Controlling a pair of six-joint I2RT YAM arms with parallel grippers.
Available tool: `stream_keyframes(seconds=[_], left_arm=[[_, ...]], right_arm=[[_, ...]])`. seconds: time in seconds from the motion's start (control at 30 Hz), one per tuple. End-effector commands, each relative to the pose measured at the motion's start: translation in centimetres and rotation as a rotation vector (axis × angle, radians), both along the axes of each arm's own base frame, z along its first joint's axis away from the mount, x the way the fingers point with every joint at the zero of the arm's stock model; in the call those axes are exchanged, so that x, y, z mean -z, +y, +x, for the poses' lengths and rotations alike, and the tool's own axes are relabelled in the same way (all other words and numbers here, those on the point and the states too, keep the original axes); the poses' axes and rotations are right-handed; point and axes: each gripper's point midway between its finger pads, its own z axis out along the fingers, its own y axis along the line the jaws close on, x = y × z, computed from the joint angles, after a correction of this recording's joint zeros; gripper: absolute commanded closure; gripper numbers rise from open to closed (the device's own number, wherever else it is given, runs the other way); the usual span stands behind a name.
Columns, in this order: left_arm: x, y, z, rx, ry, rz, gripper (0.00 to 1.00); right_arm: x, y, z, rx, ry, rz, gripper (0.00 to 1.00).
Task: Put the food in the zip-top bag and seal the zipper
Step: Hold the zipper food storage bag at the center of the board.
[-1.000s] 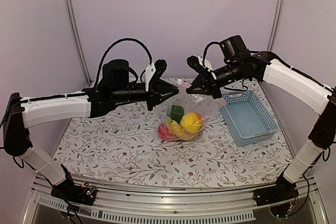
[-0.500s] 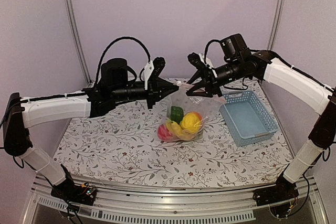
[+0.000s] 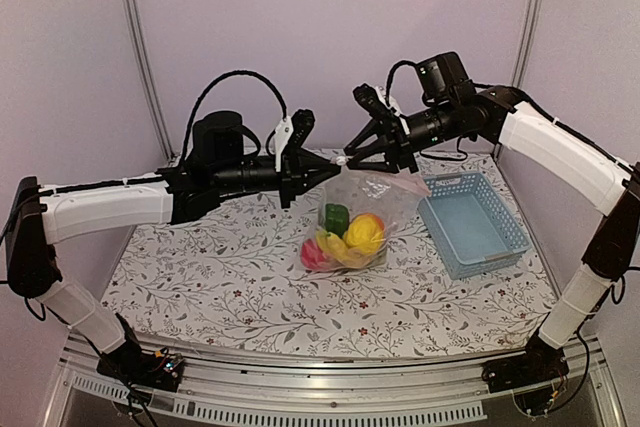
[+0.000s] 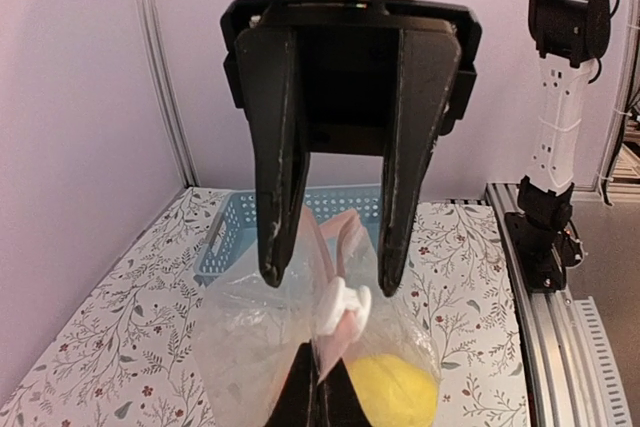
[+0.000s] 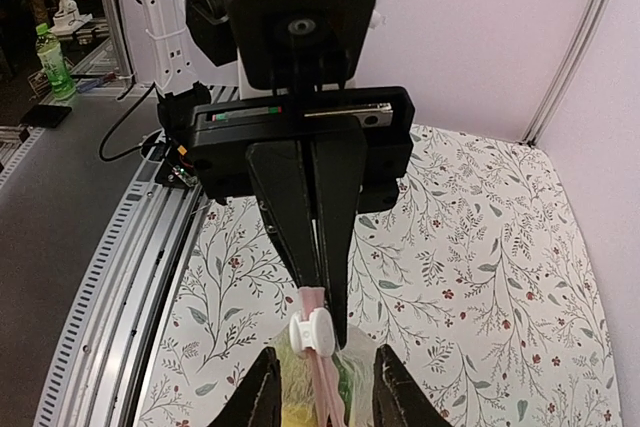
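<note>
The zip-top bag [image 3: 378,197] hangs between my grippers and holds the food [image 3: 350,235]: yellow, green and red pieces resting low on the table. My left gripper [image 3: 328,169] is shut on the left end of the bag's pinkish zipper strip [image 4: 345,237]; its own closed fingertips show in the left wrist view [image 4: 320,387]. A white slider [image 4: 345,312] sits on the strip just beside that grip and also shows in the right wrist view [image 5: 318,332]. My right gripper [image 3: 352,155] is open, with its jaws either side of the strip just short of the slider [image 5: 328,359].
A light-blue slotted basket [image 3: 475,227] stands empty on the right of the flower-patterned table [image 3: 200,277]. The back wall is well behind both grippers. A metal rail [image 3: 300,367] runs along the near edge.
My right gripper has moved left along the bag's mouth, close up to the left gripper and the slider. The left arm and the food have not moved.
</note>
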Motion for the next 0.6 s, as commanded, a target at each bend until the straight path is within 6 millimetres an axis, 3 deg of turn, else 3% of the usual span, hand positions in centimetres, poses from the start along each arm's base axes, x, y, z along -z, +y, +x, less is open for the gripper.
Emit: stream_keyframes(seconds=[0.0,0.57], left_arm=[[-1.39,0.08,0.11,0.007,-0.004,-0.026,1.00],[-1.14,-0.11,-0.02,0.024,0.021,-0.015,1.00]], right_arm=[[0.50,0.51,0.03,-0.004,0.011,-0.018,0.70],[0.41,1.14,-0.08,-0.004,-0.007,-0.015,0.80]])
